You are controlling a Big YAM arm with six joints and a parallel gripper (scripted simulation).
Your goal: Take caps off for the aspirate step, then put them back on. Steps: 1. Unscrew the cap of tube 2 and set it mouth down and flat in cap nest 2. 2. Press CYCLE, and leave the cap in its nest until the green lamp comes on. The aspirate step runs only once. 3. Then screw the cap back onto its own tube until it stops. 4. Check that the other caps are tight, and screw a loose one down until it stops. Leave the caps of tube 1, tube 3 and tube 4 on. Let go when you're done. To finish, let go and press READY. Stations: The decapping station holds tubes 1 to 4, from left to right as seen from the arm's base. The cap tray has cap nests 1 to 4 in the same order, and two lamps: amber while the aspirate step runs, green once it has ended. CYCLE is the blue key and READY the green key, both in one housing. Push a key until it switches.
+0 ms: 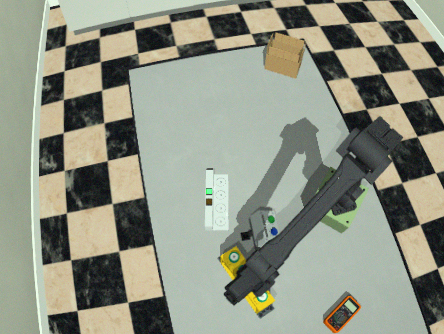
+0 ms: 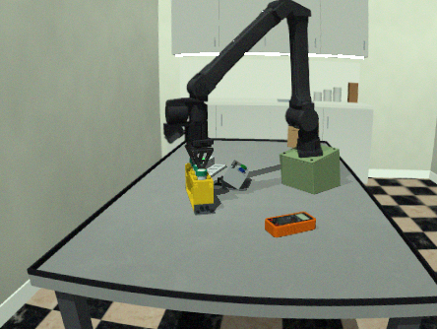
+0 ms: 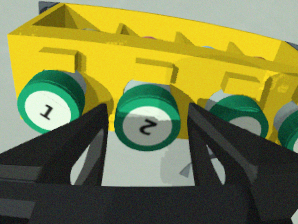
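Fourth cap [image 3: 291,132] cut off by wrist view's right edge.

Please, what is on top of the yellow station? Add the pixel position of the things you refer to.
Green caps sit on tubes in the station [image 1: 229,265] [image 2: 202,193] [image 3: 110,55]; caps 1 [image 3: 47,111] and 2 [image 3: 147,125] are readable. From above, the arm [image 1: 310,205] [image 2: 241,46] covers its middle.
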